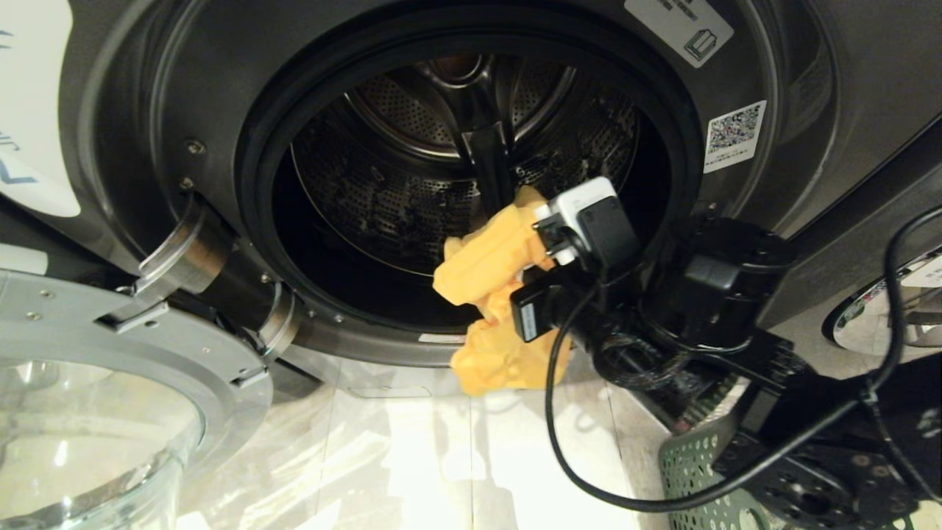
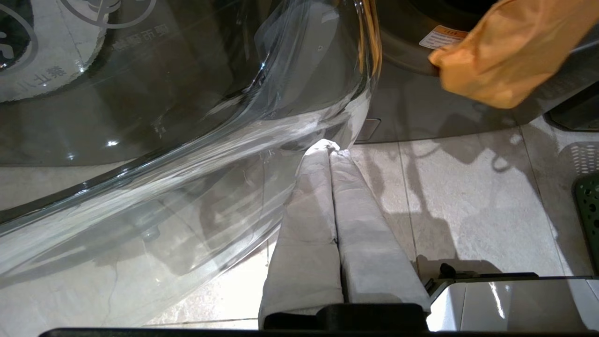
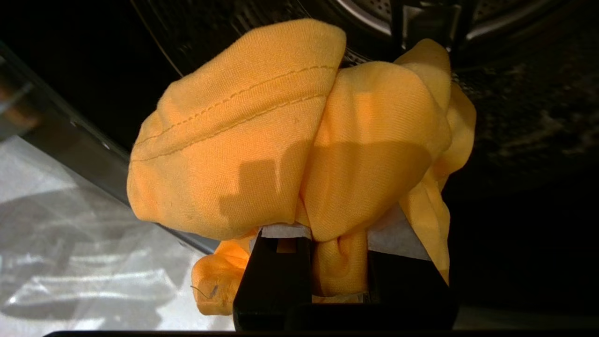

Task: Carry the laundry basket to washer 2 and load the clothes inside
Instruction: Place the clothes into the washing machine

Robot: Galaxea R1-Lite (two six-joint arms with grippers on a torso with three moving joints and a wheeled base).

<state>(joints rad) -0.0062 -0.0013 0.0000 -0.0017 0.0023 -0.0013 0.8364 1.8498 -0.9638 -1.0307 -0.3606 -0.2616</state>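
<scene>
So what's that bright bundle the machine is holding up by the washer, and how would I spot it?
Find the washer with its round door swung open, then look at the lower right of its opening. There the right gripper pinches a bunched orange-yellow cloth at the drum's mouth. It is the only brightly coloured thing among dark metal, glass and pale floor tiles.

A QR-code sticker sits on the washer front, right of the drum opening. The white label above it bears print too small to read. Mirrored Chinese characters show through the glass door; I cannot read them.
</scene>
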